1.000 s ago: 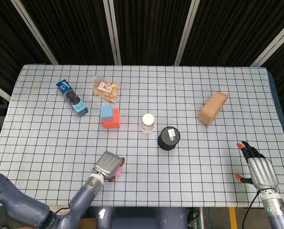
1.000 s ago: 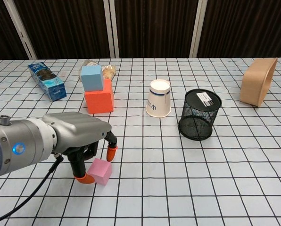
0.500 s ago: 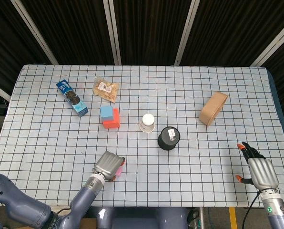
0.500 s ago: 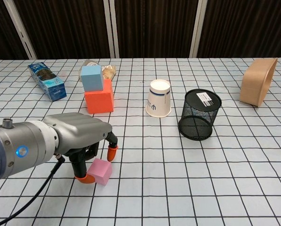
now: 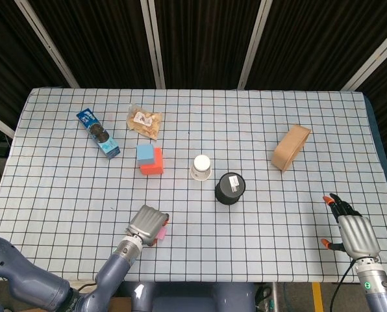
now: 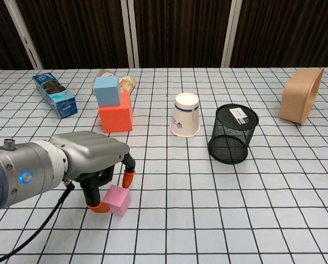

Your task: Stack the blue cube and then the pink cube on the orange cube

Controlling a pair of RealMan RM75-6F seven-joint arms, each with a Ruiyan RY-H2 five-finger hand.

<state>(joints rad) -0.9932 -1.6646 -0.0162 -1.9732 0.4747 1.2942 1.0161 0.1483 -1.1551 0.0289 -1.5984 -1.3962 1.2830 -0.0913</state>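
Near the table's front edge, the left hand (image 6: 95,159) pinches the pink cube (image 6: 116,200) between orange-tipped fingers (image 6: 128,177); from overhead the cube is mostly hidden beneath it. The right hand (image 5: 353,233), seen only from the head view, rests empty with fingers apart by the front right corner. Further back, the blue cube (image 6: 107,91) sits atop the orange cube (image 6: 115,117).

Checked desk (image 5: 297,214), with a blue snack box (image 5: 98,133) lying far left and a clear snack bag (image 5: 144,121) just beside it. Near the middle, an upturned white paper cup (image 5: 201,167) next to a black mesh pen holder (image 5: 230,188), slightly apart. Well right, a tan curved holder (image 5: 290,147) resting on its side.
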